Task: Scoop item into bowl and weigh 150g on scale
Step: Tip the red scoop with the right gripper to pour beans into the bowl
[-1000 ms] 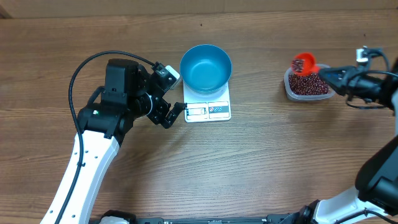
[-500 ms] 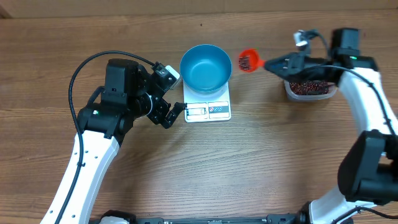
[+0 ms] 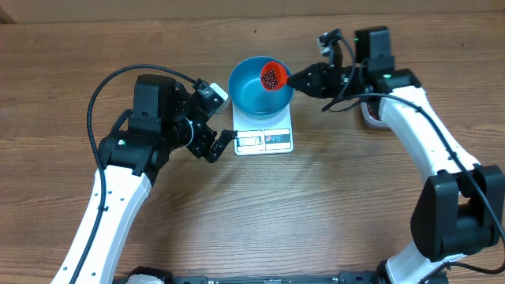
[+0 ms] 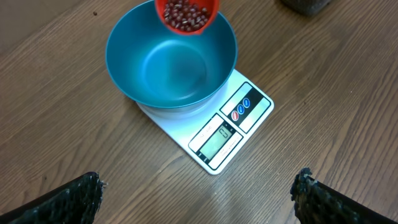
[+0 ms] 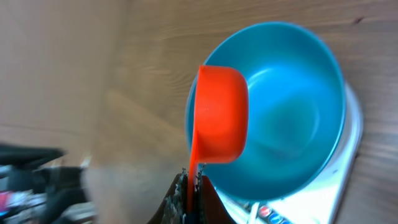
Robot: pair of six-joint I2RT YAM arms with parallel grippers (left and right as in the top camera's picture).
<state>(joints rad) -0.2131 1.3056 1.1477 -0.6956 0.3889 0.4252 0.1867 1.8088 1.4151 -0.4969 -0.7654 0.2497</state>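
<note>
The right claw [image 3: 300,78], pinching the scoop [image 5: 221,115] by its handle, holds beans [image 4: 185,11] seemingly level over the bowl's [image 3: 248,95] right side; the left claw [image 4: 199,196] stands spread.

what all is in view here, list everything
bowl: one, bright blue, on the scale, empty inside
scale: one, white, middle of the table
scoop: one, orange-red, over the bowl's right side, held by its handle
beans: many, dark red-brown, in the scoop
tub: one, clear, right of the bowl, mostly hidden
table: one, brown wood, under everything
left end effector: one, black, open, left of the scale, holding nothing
right end effector: one, black, shut on the scoop's handle
</note>
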